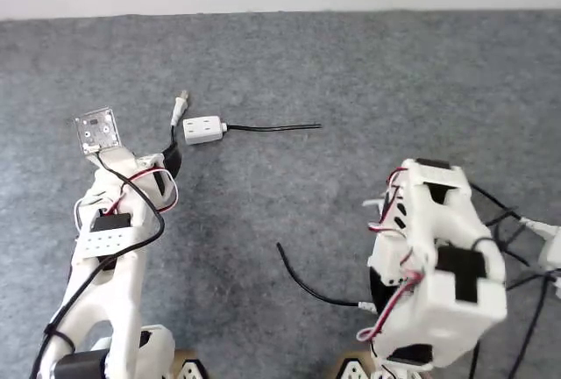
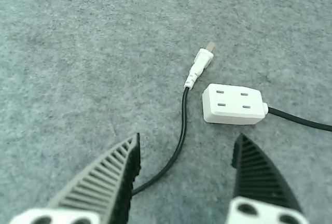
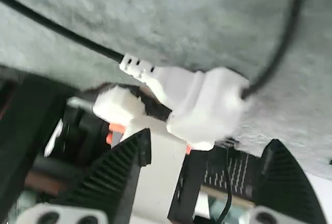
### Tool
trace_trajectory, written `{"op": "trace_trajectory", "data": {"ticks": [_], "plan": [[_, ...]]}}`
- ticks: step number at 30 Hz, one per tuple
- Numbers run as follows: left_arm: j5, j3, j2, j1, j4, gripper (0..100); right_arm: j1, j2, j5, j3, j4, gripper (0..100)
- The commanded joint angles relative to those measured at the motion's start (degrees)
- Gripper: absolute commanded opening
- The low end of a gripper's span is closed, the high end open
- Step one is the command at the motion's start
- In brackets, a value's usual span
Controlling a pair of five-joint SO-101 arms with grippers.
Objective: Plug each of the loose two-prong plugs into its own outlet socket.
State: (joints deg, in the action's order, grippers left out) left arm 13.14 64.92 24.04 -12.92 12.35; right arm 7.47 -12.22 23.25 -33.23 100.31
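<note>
A white outlet block (image 1: pixel 202 129) (image 2: pixel 233 103) lies on the grey carpet, its sockets facing up and its black cord running off to one side. Just beside it lies a loose white two-prong plug (image 1: pixel 181 101) (image 2: pixel 202 59), and its black cord (image 2: pixel 179 136) runs back between the fingers of my left gripper (image 2: pixel 184 156) (image 1: pixel 168 161). That gripper is open, holds nothing and hovers short of the block. My right gripper (image 3: pixel 205 167) is open close above a second white plug (image 3: pixel 148 73), which is pressed into another white block (image 3: pixel 212 105).
The right arm (image 1: pixel 434 256) is folded low at the front right of the table. A black cord (image 1: pixel 302 282) curves out from a white plug end (image 1: pixel 366 306) beside it. A small clear square plate (image 1: pixel 96 131) sits at the left.
</note>
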Motion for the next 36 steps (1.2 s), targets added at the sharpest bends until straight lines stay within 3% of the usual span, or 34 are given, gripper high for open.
{"op": "trace_trajectory", "data": {"ticks": [1,4,11,18,25,31,36], "plan": [[-0.70,-1.54,0.79,0.53,-0.09,27,-0.48,-4.88,5.01,4.40,2.24,32.8],[-0.70,-1.63,0.79,0.53,-0.09,27,-0.13,-7.52,6.51,4.92,2.33,31.0],[-0.70,-1.63,0.79,0.44,-0.18,27,-0.04,-4.26,6.15,4.66,2.33,1.0],[-0.70,-1.63,0.79,0.44,-0.18,27,0.04,4.70,5.98,4.66,2.51,0.9],[-0.70,-1.63,0.79,0.44,-0.18,27,5.85,16.31,6.24,5.36,2.51,0.8],[-0.70,-1.63,0.79,0.44,-0.09,27,0.48,18.42,12.92,0.88,2.68,0.9],[-6.33,-0.48,1.41,4.48,6.42,27,-2.59,21.67,27.25,-3.25,2.59,0.9]]}}
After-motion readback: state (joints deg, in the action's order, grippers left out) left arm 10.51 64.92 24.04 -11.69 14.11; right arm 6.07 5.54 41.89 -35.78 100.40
